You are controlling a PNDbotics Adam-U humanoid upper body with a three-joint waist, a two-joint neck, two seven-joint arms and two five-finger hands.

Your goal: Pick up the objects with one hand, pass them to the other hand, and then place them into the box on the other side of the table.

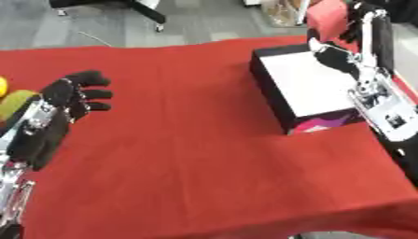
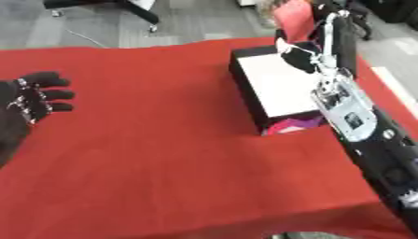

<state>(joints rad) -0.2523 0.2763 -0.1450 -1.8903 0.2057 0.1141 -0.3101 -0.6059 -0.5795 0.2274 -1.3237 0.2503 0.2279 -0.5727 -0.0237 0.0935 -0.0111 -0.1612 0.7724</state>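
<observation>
Pink block [image 1: 328,21], soft-edged and blurred, is held up in the air above the far end of the box [image 1: 310,84]. The right hand [image 1: 347,28] has its black fingers curled round the block's right side, pinching it. The right arm [image 1: 377,100] is silver and black; it rises from the desk's right edge and passes over the box's right side to reach the hand.

The box is black-walled with a white inside, and it lies open on the right part of the desk, near the far edge. A patch of pink and purple [image 1: 323,123] shows at the box's near end; what it is cannot be made out.

The desk [image 1: 204,154] is covered in a red cloth and fills most of both views.

The left hand [image 1: 69,95] is raised over the desk's left edge, well apart from the box. Its black fingers are spread and only slightly bent, and it holds nothing. Just beyond this hand, at the left edge of the left eye view, sit a yellow shape [image 1: 3,86] and a green shape [image 1: 16,102], partly hidden by the hand and arm.
</observation>
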